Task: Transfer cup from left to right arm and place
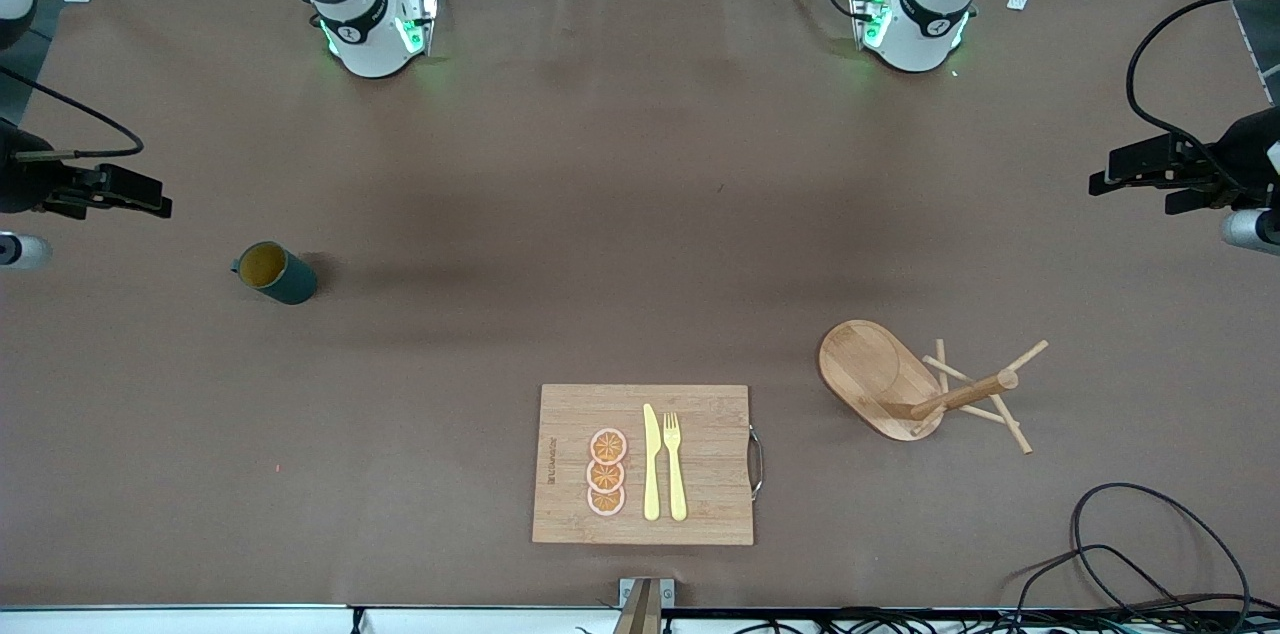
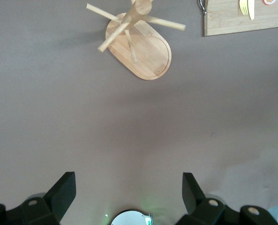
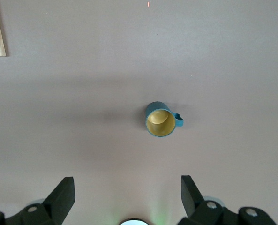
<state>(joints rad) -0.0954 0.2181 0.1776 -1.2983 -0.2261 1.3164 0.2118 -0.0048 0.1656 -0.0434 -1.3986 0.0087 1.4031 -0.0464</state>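
The cup (image 1: pixel 275 272) is a dark teal mug with a yellow inside and a small handle. It stands upright on the brown table toward the right arm's end, and the right wrist view has it (image 3: pixel 161 119) well clear of the fingertips. My right gripper (image 1: pixel 150 199) hangs open and empty over that end of the table, apart from the cup. In its own view the right gripper (image 3: pixel 128 187) has only bare table between its fingers. My left gripper (image 1: pixel 1105 182) hangs open and empty over the left arm's end; the left gripper (image 2: pixel 129 187) frames bare table too.
A wooden peg stand (image 1: pixel 905 384) with an oval base sits toward the left arm's end, also seen as the stand (image 2: pixel 139 47). A wooden cutting board (image 1: pixel 700 414) near the front camera carries orange slices (image 1: pixel 606 472), a yellow knife (image 1: pixel 651 464) and a fork (image 1: pixel 675 464). Cables (image 1: pixel 1150 554) lie at the near corner.
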